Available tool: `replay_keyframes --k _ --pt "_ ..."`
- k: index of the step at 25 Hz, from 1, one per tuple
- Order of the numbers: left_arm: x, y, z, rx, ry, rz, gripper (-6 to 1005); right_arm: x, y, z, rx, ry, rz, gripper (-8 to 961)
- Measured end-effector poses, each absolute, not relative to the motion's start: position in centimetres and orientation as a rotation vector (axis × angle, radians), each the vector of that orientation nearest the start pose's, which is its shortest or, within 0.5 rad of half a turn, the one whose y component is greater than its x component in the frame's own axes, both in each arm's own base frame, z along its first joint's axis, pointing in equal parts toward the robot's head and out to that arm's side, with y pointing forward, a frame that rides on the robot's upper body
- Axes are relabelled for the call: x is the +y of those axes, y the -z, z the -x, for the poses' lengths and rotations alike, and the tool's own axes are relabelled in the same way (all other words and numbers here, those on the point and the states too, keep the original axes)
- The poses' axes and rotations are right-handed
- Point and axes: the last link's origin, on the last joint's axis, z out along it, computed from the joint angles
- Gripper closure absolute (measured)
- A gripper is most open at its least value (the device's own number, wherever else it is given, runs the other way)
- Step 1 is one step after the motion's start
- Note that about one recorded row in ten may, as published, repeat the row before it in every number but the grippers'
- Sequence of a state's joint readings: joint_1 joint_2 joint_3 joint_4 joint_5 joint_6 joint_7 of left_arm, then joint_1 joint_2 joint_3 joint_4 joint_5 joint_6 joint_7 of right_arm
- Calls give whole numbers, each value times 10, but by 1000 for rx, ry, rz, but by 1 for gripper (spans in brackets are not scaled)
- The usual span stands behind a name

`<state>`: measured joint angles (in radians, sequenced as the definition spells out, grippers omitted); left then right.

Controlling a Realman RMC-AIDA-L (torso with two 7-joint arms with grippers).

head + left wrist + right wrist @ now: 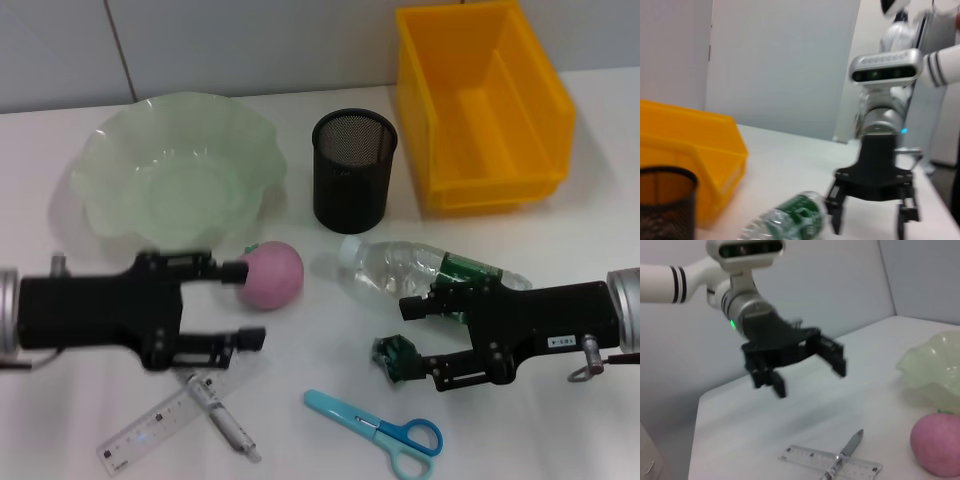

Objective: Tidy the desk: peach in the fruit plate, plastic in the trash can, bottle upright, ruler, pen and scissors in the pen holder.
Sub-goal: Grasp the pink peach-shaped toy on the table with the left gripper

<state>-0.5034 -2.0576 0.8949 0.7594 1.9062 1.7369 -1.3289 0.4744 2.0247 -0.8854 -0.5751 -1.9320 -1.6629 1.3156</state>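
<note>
A pink peach (272, 275) lies below the pale green fruit plate (175, 170). My left gripper (248, 305) is open beside the peach, its fingers well above the table and clear of the fruit. A clear bottle (420, 268) with a green label lies on its side. My right gripper (405, 335) is open just in front of the bottle, and a crumpled green plastic scrap (395, 355) sits at its lower finger. The ruler (150, 430) and pen (220, 410) lie crossed at the front left, and the blue scissors (375, 428) at the front centre. The black mesh pen holder (354, 168) is empty.
A yellow bin (480, 105), the trash can, stands at the back right beside the pen holder. The right wrist view shows the left gripper (810, 380), the peach (937, 442) and the ruler (830, 460). The left wrist view shows the right gripper (870, 230) by the bottle (790, 220).
</note>
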Motion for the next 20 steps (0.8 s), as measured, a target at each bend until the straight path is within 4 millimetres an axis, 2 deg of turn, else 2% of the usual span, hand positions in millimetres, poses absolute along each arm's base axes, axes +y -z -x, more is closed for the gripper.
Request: replay_keyframes --k 2,8,11,20 --pt "325 -4 220 -239 650 2971 222 291 13 -273 614 -691 2942 179" --pt "344 2 206 -184 489 2984 224 291 12 -274 619 -689 2942 180" --pt "357 17 194 -129 308 3000 225 291 12 -275 621 -687 2940 180" --pt "369 51 187 0 86 2949 228 292 10 -275 616 -684 2935 180"
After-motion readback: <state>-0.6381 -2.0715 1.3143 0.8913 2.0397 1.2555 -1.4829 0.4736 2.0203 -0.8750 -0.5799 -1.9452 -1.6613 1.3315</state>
